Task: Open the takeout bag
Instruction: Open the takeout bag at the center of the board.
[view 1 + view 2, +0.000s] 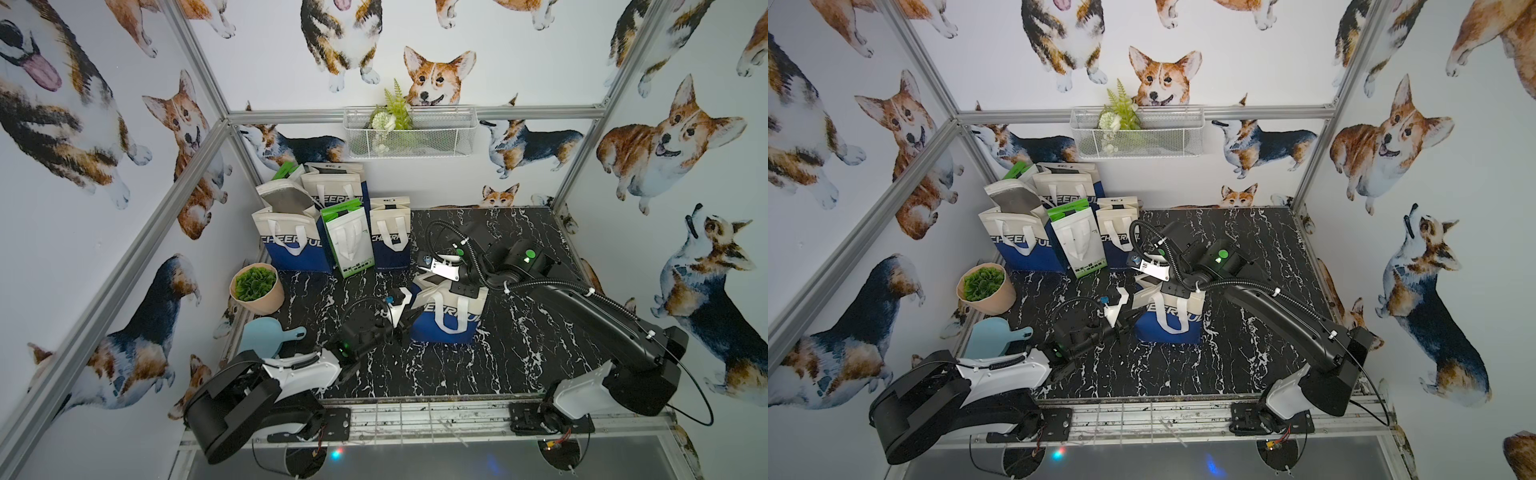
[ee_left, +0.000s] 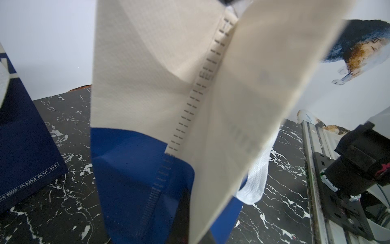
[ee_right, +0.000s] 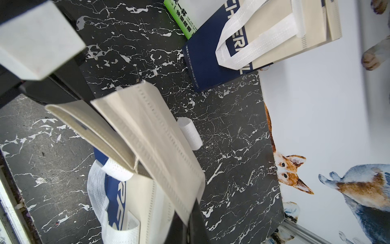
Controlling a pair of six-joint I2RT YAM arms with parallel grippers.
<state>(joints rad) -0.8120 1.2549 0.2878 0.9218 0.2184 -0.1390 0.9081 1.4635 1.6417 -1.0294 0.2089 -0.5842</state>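
The takeout bag (image 1: 451, 318), cream above and blue below with white handles, stands upright mid-table in both top views (image 1: 1169, 320). My left gripper (image 1: 409, 318) is at the bag's left side, shut on its cream side panel (image 2: 221, 118); the dark jaws (image 2: 190, 230) pinch the fabric. My right gripper (image 1: 462, 289) is over the bag's top right, shut on the cream top rim (image 3: 160, 135), which runs down between the jaws (image 3: 190, 224). The right arm hides most of the mouth, so I cannot tell how far it gapes.
Several similar bags (image 1: 324, 232) stand clustered at the back left. A potted green plant (image 1: 257, 289) and a light blue board (image 1: 266, 336) are by the left edge. A white wire basket (image 1: 409, 131) hangs on the back wall.
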